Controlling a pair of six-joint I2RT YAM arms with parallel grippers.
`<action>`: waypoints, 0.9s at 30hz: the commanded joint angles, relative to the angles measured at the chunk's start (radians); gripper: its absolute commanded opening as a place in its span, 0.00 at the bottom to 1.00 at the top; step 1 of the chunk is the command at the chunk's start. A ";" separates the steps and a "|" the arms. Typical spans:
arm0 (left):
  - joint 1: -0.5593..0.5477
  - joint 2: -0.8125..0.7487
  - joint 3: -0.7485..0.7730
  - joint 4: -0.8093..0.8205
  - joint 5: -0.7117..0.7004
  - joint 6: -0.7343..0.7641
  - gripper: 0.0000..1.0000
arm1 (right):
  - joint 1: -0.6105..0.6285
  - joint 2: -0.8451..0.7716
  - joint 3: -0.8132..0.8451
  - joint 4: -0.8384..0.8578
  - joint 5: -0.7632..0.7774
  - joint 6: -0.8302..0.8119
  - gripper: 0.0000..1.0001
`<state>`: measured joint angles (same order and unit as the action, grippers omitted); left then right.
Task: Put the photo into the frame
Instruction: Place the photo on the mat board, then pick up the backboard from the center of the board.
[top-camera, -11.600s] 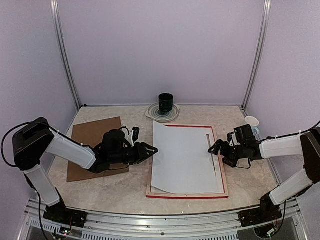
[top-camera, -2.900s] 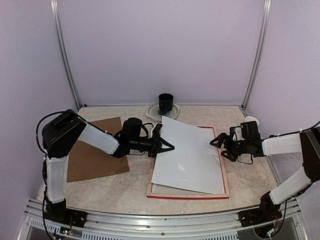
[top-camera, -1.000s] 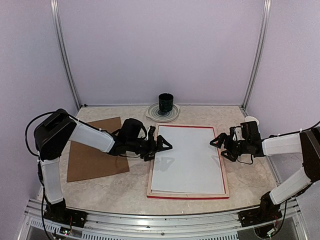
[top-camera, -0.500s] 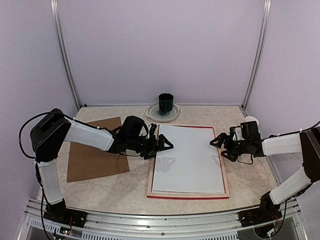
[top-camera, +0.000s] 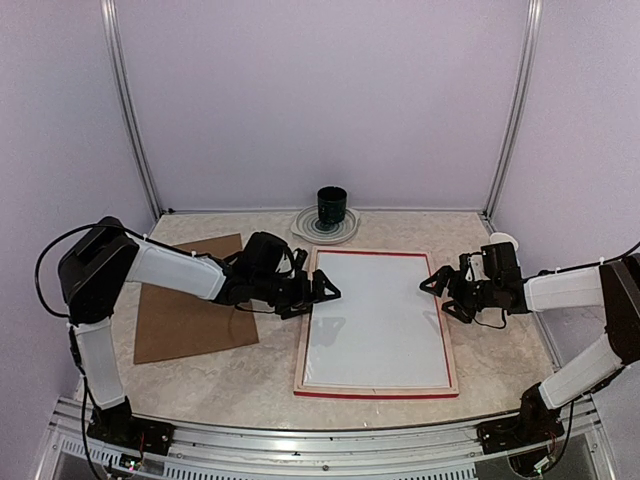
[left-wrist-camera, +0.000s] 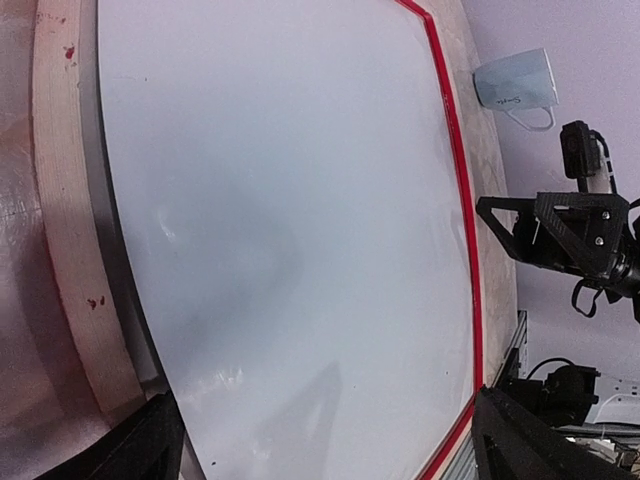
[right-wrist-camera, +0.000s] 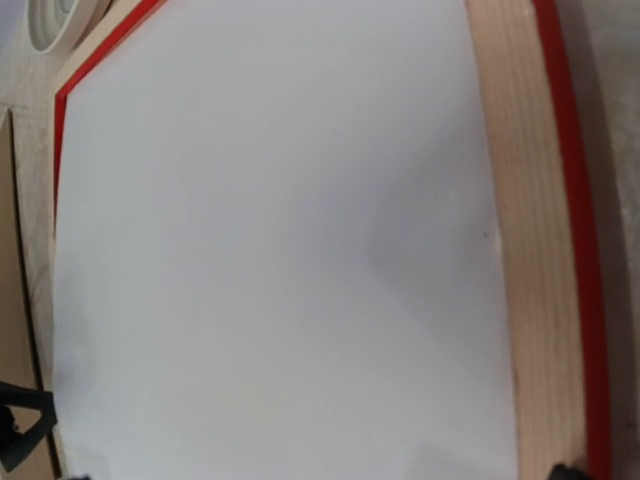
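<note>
Above the frame (top-camera: 303, 355) the way is open; left gripper (top-camera: 320, 293) and right gripper (top-camera: 436, 297) flank it.

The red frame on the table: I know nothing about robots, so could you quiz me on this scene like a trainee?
1. True or false: the photo lies inside the frame, white side up.
2. What lies left of the frame? A) brown cardboard B) a book C) scissors
3. Fill in: the left gripper and the right gripper both stand ____.
Key: 1 true; 2 A; 3 open.
</note>
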<state>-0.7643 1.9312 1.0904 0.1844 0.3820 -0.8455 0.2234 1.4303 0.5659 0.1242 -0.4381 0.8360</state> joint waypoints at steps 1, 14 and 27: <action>0.005 -0.066 0.016 -0.050 -0.045 0.039 0.99 | -0.019 0.006 -0.019 -0.073 0.021 0.008 0.99; 0.072 -0.258 -0.105 -0.175 -0.230 0.149 0.99 | -0.019 -0.064 0.036 -0.200 0.160 -0.066 0.99; 0.367 -0.546 -0.364 -0.218 -0.273 0.200 0.99 | 0.033 -0.182 0.182 -0.366 0.354 -0.163 0.99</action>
<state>-0.4778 1.4639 0.7647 0.0032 0.1448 -0.6838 0.2260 1.2774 0.6746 -0.1677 -0.1829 0.7166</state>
